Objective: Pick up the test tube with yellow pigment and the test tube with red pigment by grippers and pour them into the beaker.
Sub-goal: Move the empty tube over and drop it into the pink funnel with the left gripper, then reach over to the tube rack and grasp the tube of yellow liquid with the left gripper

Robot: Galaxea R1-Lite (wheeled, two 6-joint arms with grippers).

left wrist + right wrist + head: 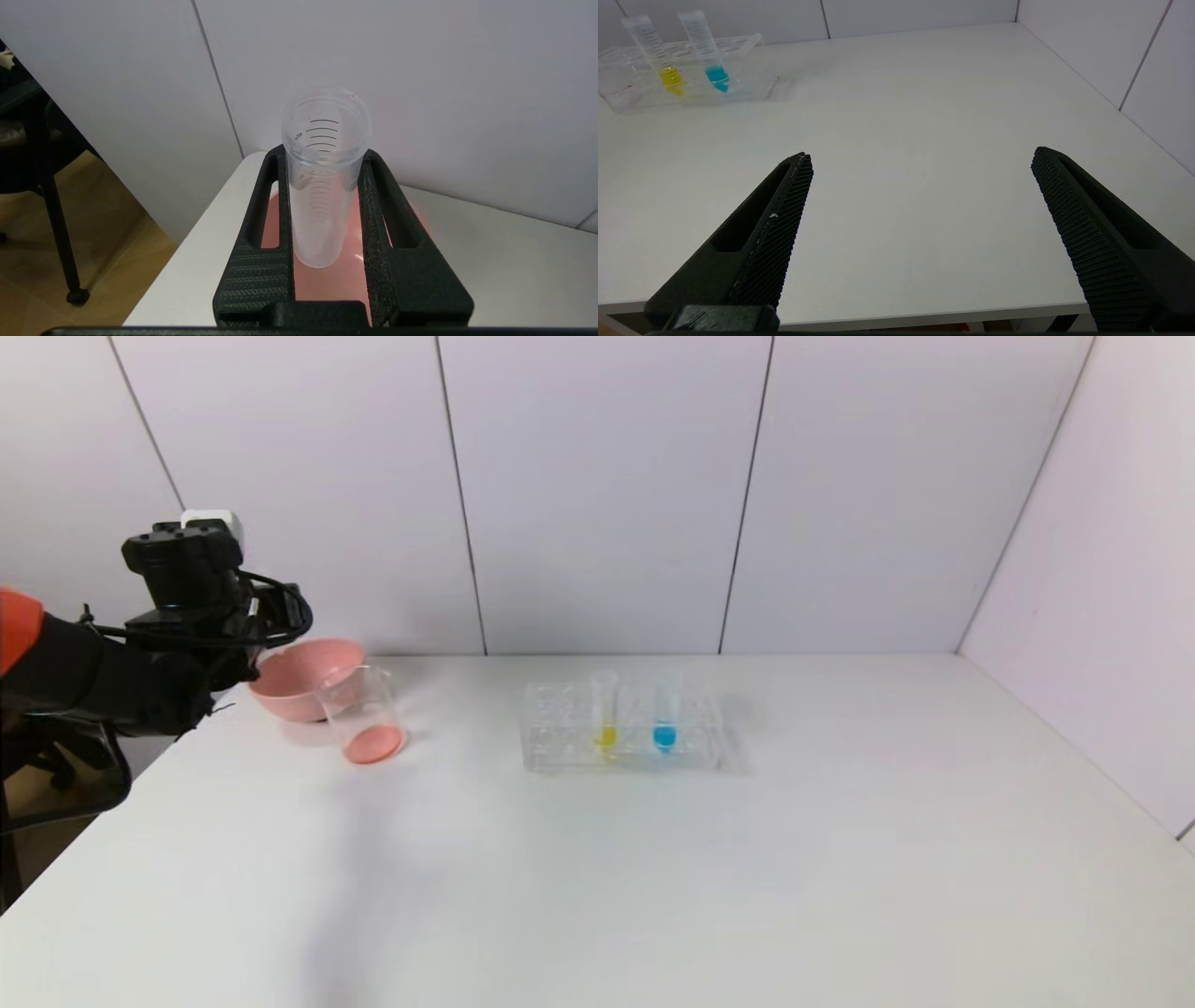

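Observation:
My left gripper (323, 154) is shut on a clear graduated test tube (322, 205) that shows no pigment. It holds the tube over the pink bowl (327, 284). In the head view the left gripper (245, 663) is at the far left, beside the bowl (299, 677). The beaker (362, 714) stands just in front of the bowl, with orange-red liquid in its bottom. The test tube with yellow pigment (605, 709) stands upright in the rack; it also shows in the right wrist view (661, 56). My right gripper (920, 154) is open and empty above the table's near edge.
A tube with a blue bottom (665, 709) stands in the clear rack (560, 747) beside the yellow one. The table's left edge is close to the bowl, and beyond it are the floor and a black chair leg (56, 219). White walls close the back and right.

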